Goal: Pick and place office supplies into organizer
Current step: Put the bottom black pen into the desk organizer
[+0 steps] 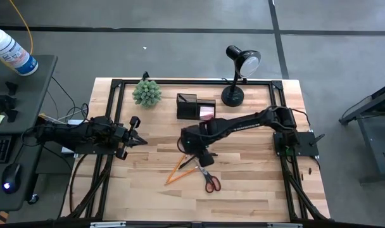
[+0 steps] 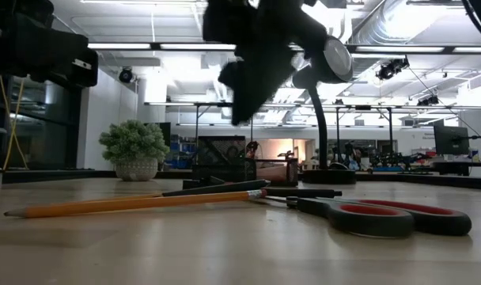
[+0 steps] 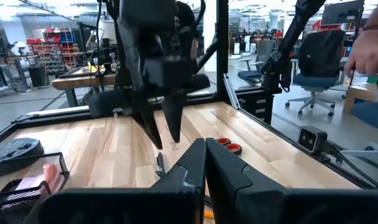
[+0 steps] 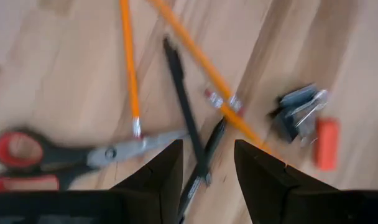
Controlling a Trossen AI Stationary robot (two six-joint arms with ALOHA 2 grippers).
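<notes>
Over pale wood-grain table (image 1: 256, 183): right claw (image 4: 207, 163) spread above slim black pen (image 4: 184, 106); left claw (image 1: 139, 140) pressed together.

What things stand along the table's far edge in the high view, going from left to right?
Plant ball → organizer → lamp.
</notes>
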